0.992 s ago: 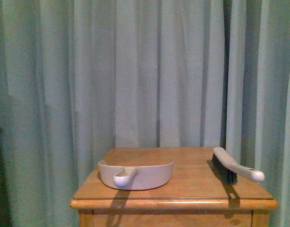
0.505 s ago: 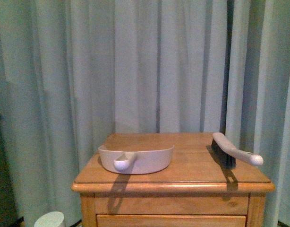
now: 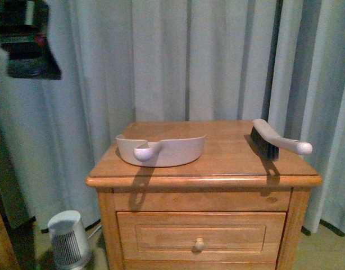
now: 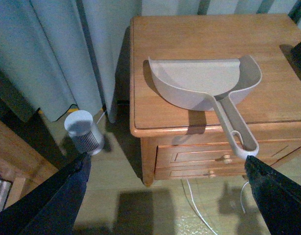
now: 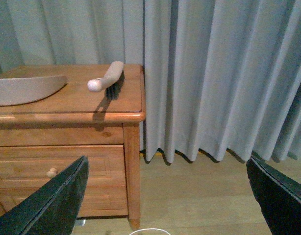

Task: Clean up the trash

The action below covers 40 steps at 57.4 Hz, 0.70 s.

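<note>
The left gripper [image 4: 166, 160] hangs above the floor in front of the table [image 3: 228, 169], looking down on it, jaws spread wide and holding nothing. The right gripper [image 5: 166, 161] sits lower, about level with the tabletop and off the table's right side, jaws likewise released and empty. On the table's left half lies the pinkish-beige dustpan [image 4: 199, 85], its handle reaching over the front edge. What shows of its inside in the left wrist view is plain and bare. The hand brush [image 3: 271, 139] lies near the right edge, well apart from the dustpan. The trash cannot be made out in any view. A small white ribbed cylinder [image 3: 68, 239] stands on the floor beside the table.
</note>
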{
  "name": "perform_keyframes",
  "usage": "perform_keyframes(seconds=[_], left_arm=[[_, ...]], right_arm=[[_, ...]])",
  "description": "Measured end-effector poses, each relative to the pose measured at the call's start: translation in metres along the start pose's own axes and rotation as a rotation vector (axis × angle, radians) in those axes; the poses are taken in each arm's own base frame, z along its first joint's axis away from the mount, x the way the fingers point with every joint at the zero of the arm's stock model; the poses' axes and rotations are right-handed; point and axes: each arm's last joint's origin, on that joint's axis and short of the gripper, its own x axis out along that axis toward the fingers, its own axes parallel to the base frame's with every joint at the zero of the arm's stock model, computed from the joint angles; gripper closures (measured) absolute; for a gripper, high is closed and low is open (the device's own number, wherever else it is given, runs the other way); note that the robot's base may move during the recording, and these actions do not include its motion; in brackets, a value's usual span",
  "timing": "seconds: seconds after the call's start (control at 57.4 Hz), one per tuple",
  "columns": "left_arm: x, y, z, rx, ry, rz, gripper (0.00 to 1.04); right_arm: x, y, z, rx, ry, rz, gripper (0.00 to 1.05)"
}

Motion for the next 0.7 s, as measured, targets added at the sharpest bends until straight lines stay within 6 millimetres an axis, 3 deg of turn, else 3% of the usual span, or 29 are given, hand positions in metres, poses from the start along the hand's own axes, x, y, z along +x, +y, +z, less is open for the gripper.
perform_keyframes(seconds=[0.104,0.279,0.696], left_arm=[[0.035,-0.028,0.011,0.027,0.062,0.009,0.08],[0.077,-0.056,0.01,0.028,0.143,0.034,0.08],[0.116,-0.088,0.004,-0.032,0.235,0.05,0.08]], right_arm=[[0.0,0.0,0.0,0.0,0.0,0.0,0.07],[0.0,0.0,0.0,0.0,0.0,0.0,0.07],[0.0,0.0,0.0,0.0,0.0,0.0,0.07]])
